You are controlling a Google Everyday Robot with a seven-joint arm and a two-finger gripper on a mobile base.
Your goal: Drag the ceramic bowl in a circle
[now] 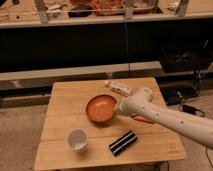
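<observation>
The ceramic bowl (101, 108) is wide, shallow and orange-red, and it sits near the middle of the wooden table (65, 92). My gripper (119, 106) is at the bowl's right rim, at the end of the white arm (165, 120) that reaches in from the lower right. The contact point between the gripper and the rim is hidden by the wrist.
A small white cup (77, 139) stands at the front left. A black striped packet (123, 142) lies at the front centre. A white bottle (117, 87) lies behind the bowl. An orange object (144, 119) shows under the arm. Dark shelving runs behind the table.
</observation>
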